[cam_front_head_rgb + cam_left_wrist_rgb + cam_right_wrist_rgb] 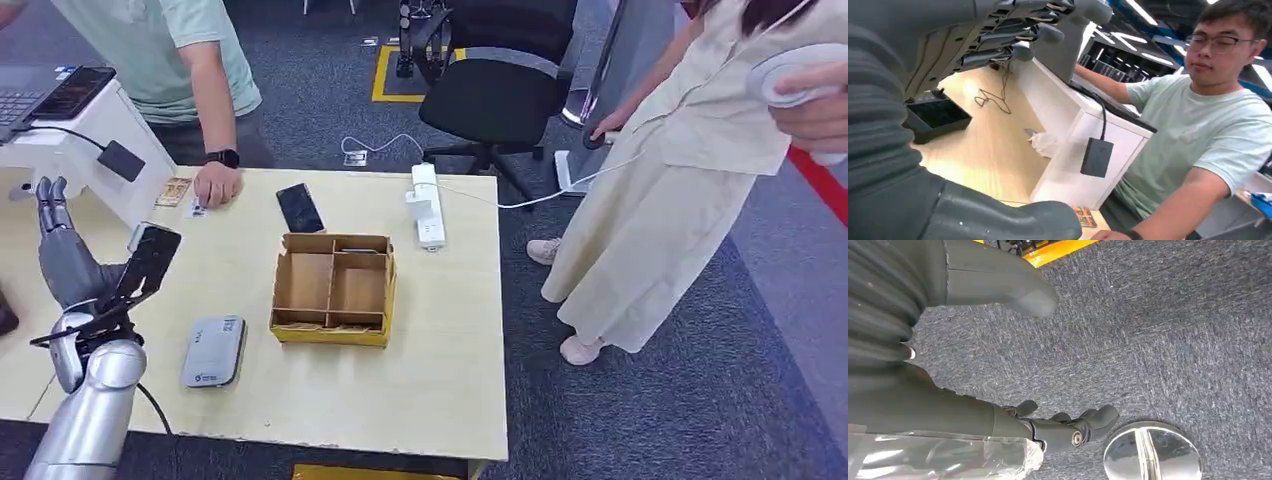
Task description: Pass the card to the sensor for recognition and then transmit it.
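A small patterned card [173, 190] lies on the wooden table [450, 380] at its far left, next to a person's hand [217, 184] that rests on the tabletop. It is also in the left wrist view as card [1084, 216], below the white stand. A grey flat reader [213, 350] lies near the front left of the table. My left hand [58, 245] is raised over the table's left end, left of the reader, fingers [1013, 35] stretched out and apart from the thumb, holding nothing. My right hand [1063, 427] hangs over grey carpet, empty, fingers loosely bent.
An open cardboard divider box [333, 288] stands mid-table, with a black phone [299, 207] and a white power strip [428, 205] behind it. A white stand [85, 135] with a laptop and a small black box [1096, 157] is at far left. A second person [680, 170] stands at right.
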Action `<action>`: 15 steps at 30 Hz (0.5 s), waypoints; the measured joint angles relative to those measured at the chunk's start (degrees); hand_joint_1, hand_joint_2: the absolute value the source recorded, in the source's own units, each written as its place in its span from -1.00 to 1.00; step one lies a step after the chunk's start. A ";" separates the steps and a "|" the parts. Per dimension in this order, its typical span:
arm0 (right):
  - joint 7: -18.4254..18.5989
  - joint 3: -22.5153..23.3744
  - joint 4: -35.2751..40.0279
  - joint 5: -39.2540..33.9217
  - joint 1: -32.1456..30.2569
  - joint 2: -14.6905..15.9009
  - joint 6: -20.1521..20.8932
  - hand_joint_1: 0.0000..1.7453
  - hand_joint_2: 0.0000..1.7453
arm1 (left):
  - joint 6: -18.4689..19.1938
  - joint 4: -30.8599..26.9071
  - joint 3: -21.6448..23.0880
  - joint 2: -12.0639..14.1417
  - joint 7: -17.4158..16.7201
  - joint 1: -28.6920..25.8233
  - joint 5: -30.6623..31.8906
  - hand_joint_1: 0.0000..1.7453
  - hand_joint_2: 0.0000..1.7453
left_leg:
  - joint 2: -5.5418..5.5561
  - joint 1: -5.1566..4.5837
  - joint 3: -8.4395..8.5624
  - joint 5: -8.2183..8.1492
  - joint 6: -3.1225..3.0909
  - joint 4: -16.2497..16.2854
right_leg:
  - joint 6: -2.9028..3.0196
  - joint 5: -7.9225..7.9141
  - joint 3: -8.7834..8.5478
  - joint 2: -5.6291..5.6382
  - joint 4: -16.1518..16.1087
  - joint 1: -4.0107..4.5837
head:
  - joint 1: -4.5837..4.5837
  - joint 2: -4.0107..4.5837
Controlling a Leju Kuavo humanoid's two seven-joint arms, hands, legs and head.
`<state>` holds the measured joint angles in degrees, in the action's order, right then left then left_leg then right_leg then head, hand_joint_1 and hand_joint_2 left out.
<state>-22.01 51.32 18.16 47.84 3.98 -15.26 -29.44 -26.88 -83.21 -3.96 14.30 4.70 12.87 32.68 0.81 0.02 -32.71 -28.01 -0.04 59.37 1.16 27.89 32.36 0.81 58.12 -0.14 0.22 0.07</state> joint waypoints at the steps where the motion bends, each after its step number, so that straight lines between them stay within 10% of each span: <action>1: 0.00 -0.02 0.02 -0.02 -0.09 0.04 0.11 -1.00 1.00 | 0.93 -0.85 -0.11 0.48 0.00 -0.66 0.74 -1.00 1.00 | 0.00 0.00 0.00 0.00 0.00 0.00 | 0.00 0.00 0.00 0.00 0.00 0.00 | -0.04 0.00; 15: -0.02 -0.44 0.28 -0.04 -0.19 0.15 0.72 -1.00 1.00 | 4.81 -6.53 -1.33 4.72 0.13 -5.80 2.99 -1.00 1.00 | 0.04 0.00 -0.01 0.00 0.00 -0.01 | 0.00 0.01 -0.01 -0.04 0.00 0.00 | -0.04 0.00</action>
<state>-22.03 50.88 18.45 47.80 3.79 -15.10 -28.72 -22.08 -89.75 -5.29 19.02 4.83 7.07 35.67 0.85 0.03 -32.72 -28.01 -0.05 59.37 1.16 27.90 32.35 0.77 58.11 -0.13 0.17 0.07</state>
